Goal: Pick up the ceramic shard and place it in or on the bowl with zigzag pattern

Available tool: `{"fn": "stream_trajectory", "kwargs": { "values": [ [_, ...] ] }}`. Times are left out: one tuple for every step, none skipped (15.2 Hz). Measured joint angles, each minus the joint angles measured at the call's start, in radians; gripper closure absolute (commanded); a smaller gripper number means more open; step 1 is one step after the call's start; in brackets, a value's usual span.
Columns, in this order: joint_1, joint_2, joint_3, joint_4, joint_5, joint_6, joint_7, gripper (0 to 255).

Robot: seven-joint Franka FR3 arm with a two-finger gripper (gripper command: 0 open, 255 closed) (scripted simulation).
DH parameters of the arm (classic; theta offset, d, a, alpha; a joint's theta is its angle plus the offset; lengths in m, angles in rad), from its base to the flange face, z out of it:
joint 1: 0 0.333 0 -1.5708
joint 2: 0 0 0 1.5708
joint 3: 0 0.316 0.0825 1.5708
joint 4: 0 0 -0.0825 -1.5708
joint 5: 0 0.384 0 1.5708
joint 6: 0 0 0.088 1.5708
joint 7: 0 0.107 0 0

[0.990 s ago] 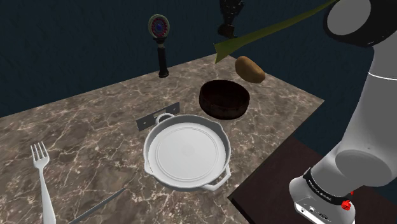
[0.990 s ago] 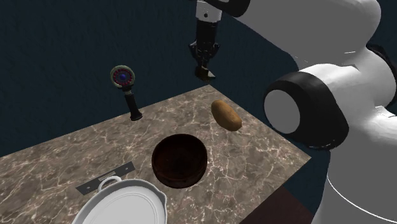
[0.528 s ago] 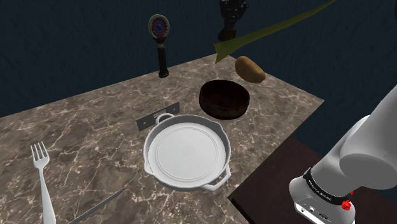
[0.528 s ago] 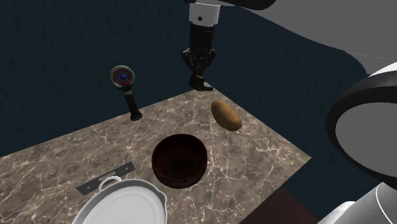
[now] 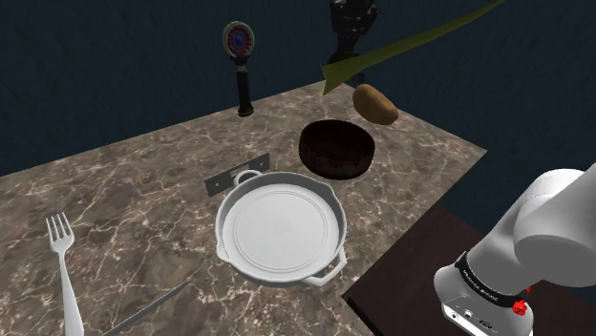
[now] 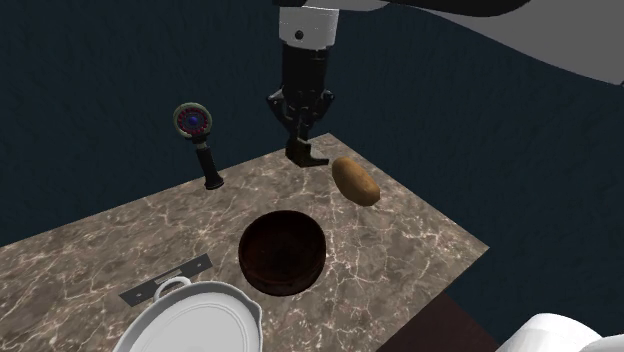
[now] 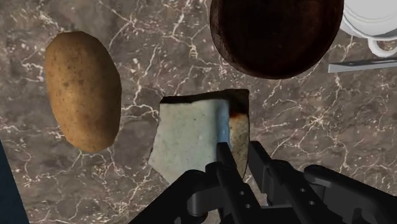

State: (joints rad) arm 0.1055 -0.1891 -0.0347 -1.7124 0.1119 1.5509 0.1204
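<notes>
We are working over a marbled table (image 5: pixel 143 181), where the white pan (image 5: pixel 280 227) is sitting well apart from our route and is threatening nothing. The dark bowl (image 5: pixel 334 145) is the target, though we are seeing no zigzag on it, so we are trusting that it is the right one. The potato (image 7: pixel 83 89) is lying near the bowl, close to the table's far edge, and a low swing could be knocking it off. The shard (image 7: pixel 191 137) is hanging in the air above the table, between potato and bowl, with the gripper (image 7: pixel 245 162) clamped on its brown edge alone. We are judging that such an off-centre pinch is letting the pale slab pivot or slip out during the carry. Releasing too high could be chipping it or bouncing it off the rim.
</notes>
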Motion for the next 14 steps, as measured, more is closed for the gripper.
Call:
{"fn": "stream_trajectory", "kwargs": {
  "values": [
    [0.008, -0.029, 0.012, -0.033, 0.001, 0.006, 0.019, 255],
    [0.015, -0.052, 0.024, -0.053, 0.003, 0.005, 0.039, 255],
    [0.022, -0.075, 0.037, -0.064, 0.005, -0.004, 0.059, 255],
    [0.030, -0.090, 0.051, -0.081, 0.008, 0.001, 0.081, 255],
    [0.039, -0.112, 0.066, -0.102, 0.012, 0.002, 0.103, 255],
    [0.046, -0.130, 0.080, -0.118, 0.016, 0.002, 0.124, 255],
    [0.054, -0.153, 0.095, -0.146, 0.021, 0.009, 0.146, 255],
    [0.060, -0.170, 0.105, -0.151, 0.025, 0.001, 0.162, 255],
    [0.068, -0.203, 0.120, -0.187, 0.032, 0.007, 0.183, 255],
    [0.074, -0.212, 0.132, -0.189, 0.037, 0.001, 0.202, 255],
    [0.082, -0.226, 0.148, -0.189, 0.043, -0.009, 0.226, 255],
    [0.089, -0.245, 0.162, -0.200, 0.050, -0.014, 0.247, 255],
    [0.096, -0.261, 0.176, -0.214, 0.057, -0.013, 0.266, 255],
    [0.103, -0.277, 0.190, -0.225, 0.064, -0.016, 0.286, 255]
  ]
}}
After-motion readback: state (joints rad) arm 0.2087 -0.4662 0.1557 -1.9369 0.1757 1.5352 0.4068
